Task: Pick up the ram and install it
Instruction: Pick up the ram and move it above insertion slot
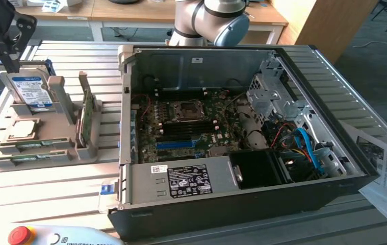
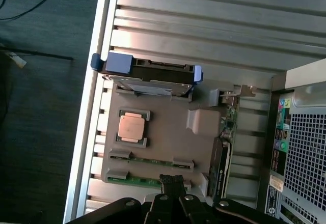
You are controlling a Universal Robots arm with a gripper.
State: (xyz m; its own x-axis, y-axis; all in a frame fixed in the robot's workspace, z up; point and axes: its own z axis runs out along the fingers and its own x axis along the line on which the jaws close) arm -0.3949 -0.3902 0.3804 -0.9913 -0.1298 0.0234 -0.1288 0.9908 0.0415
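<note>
Ribbed metal table (image 1: pixel 50 196), grey moulded tray (image 2: pixel 168 145), thin green ram (image 2: pixel 133 182) in slot, black gripper (image 2: pixel 173 179) above, jaws closed, empty.

The ram (image 1: pixel 27 159) is a long, thin green stick. It stands on its long edge in the nearest slot of the gray tray (image 1: pixel 52 131), at the exterior view's left. A twin stick (image 1: pixel 36 144) stands just beside it, on the far side. Not in the PC (image 1: pixel 200 71) yet.
</note>
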